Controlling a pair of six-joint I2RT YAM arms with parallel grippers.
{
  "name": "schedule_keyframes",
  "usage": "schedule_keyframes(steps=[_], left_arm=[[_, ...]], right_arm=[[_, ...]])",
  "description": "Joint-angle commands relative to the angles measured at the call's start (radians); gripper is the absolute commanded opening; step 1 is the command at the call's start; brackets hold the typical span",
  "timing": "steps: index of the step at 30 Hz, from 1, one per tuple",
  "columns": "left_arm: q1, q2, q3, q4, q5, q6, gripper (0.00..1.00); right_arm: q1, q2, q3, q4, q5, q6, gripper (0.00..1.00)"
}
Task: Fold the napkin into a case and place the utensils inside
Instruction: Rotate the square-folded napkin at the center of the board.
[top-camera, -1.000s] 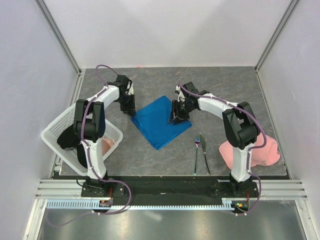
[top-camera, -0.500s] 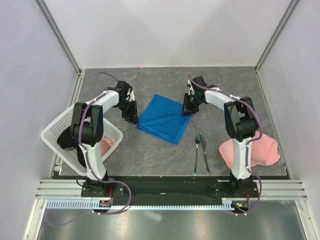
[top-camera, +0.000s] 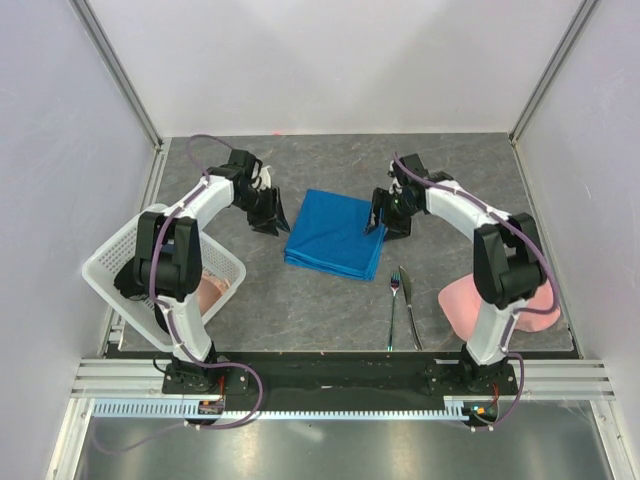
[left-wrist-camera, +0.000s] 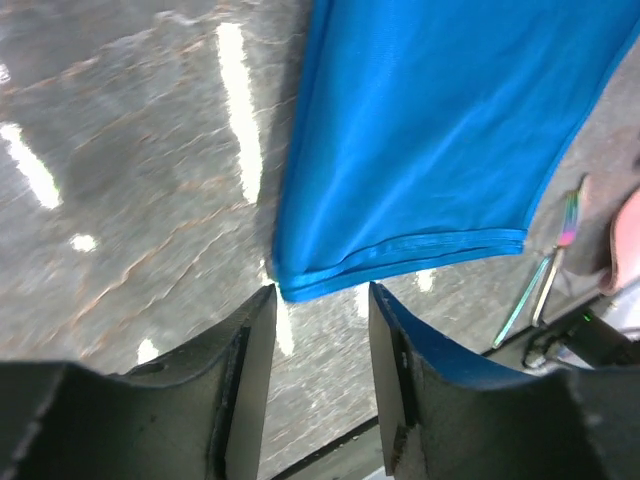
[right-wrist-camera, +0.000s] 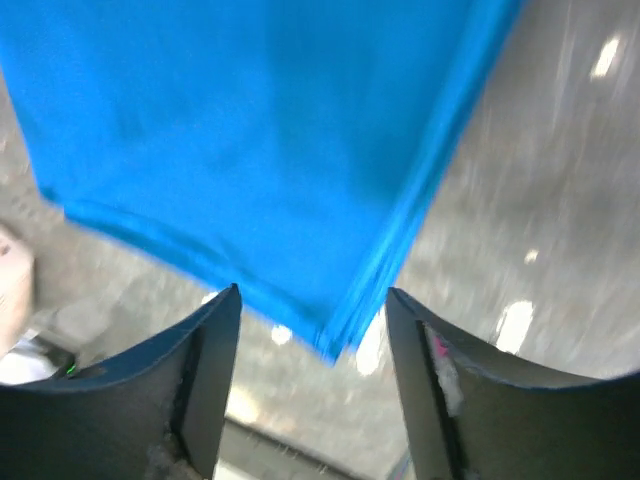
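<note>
- The left gripper (left-wrist-camera: 321, 292) and right gripper (right-wrist-camera: 312, 293) are hanging parted and empty, each facing a corner of the napkin (top-camera: 335, 236).
- The napkin is lying folded mid-table, just far-left of the utensils (top-camera: 392, 318).
- For a clean next fold, each gripper should probably be pinching every layer at its corner and keeping the edges aligned.

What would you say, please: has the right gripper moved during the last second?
Yes. In the top view the right gripper has shifted right, closer to the fork's line, and now sits at the napkin's right edge.
</note>
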Motion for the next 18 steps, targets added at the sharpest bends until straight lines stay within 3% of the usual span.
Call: schedule_keyframes(steps=[1, 7, 18], left_arm=[[0.001, 0.062, 0.02, 0.026, 0.118, 0.001, 0.44], [-0.006, 0.06, -0.006, 0.04, 0.132, 0.002, 0.41], [-0.025, 0.057, -0.064, 0.046, 0.071, 0.018, 0.41]], right_arm=[[0.009, -0.113, -0.195, 0.066, -0.087, 0.168, 0.6], [0.028, -0.165, -0.36, 0.191, -0.144, 0.275, 0.4], [0.034, -0.186, -0.449, 0.269, -0.139, 0.373, 0.38]])
